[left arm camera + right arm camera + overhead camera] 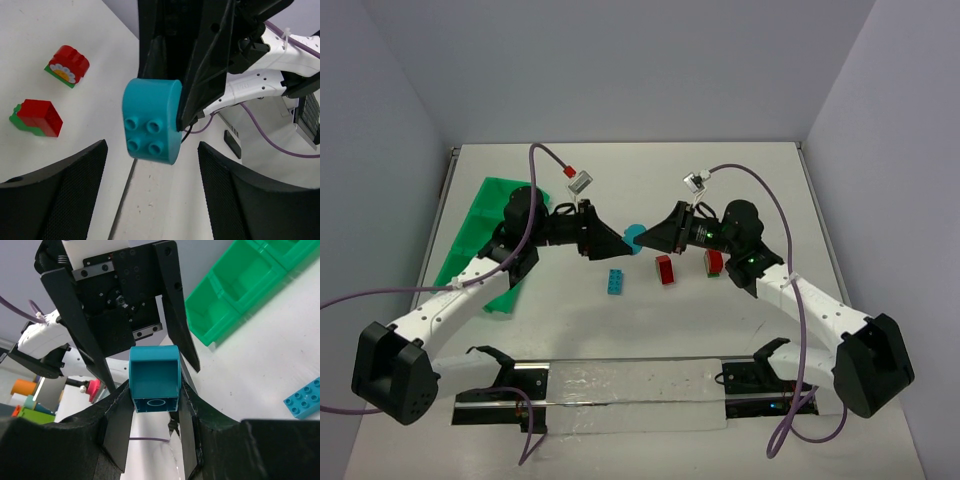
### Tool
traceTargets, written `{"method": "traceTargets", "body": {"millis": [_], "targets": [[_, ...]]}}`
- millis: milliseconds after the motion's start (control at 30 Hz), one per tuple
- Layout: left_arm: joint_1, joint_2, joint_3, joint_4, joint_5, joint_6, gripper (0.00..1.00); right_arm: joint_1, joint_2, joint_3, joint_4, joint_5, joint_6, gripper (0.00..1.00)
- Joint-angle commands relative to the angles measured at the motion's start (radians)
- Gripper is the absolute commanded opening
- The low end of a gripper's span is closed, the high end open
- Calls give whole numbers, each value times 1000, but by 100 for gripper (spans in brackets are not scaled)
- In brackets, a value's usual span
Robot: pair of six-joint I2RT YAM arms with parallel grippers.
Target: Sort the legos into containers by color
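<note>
A teal brick [634, 237] hangs above the table's middle, pinched between the fingers of my right gripper [652, 238]. In the right wrist view the brick [154, 377] sits between both pads of that gripper [154, 392], hollow side toward the camera. My left gripper [608, 243] faces it nose to nose, open. In the left wrist view its fingers [151, 150] stand wide on either side, just short of the brick [151, 121]. A blue brick [616, 282] and two red bricks [665, 270] [713, 262] lie on the table. The green tray [480, 235] lies at the left.
The tray's square compartments [235, 290] show behind the left gripper in the right wrist view. The red bricks [67, 63] [36, 117] have green bases. A clear panel on a dark rail [630, 395] runs along the near edge between the arm bases.
</note>
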Motion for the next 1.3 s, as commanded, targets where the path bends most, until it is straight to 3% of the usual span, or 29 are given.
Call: {"method": "traceTargets", "body": {"millis": [0,67,300,333,400,500,567,633,767,833,933,1000,1100,1267], "targets": [[-22,15,5,115,48,-36,78,24,22,40,104,-17,32,17],[-23,18,1,136,53,-45,70,32,29,46,103,-18,32,17],[-26,15,8,121,31,-44,19,37,31,41,102,-5,29,18],[-26,14,18,108,26,-37,12,37,29,42,93,-1,26,24],[-24,6,32,38,5,-1,0,36,21,54,31,19,1,50],[-16,-33,53,-62,-63,59,0,30,-19,100,-176,129,-110,87],[-3,-51,56,-135,-111,77,0,26,-50,134,-294,248,-183,100],[35,-93,60,-233,-171,100,0,25,-88,202,-502,431,-239,100],[135,-164,68,-406,-319,114,0,-2,-174,229,-640,649,-289,100],[170,-179,85,-503,-538,93,0,-16,-202,223,-685,717,-297,100],[221,-148,122,-643,-835,10,0,-41,-236,195,-695,743,-309,100],[246,-94,169,-795,-1126,-96,0,-56,-240,172,-692,729,-310,100],[263,-45,208,-909,-1350,-185,0,-58,-239,146,-683,703,-311,100],[306,16,219,-912,-1504,-218,0,-60,-234,116,-672,680,-320,100]]}}
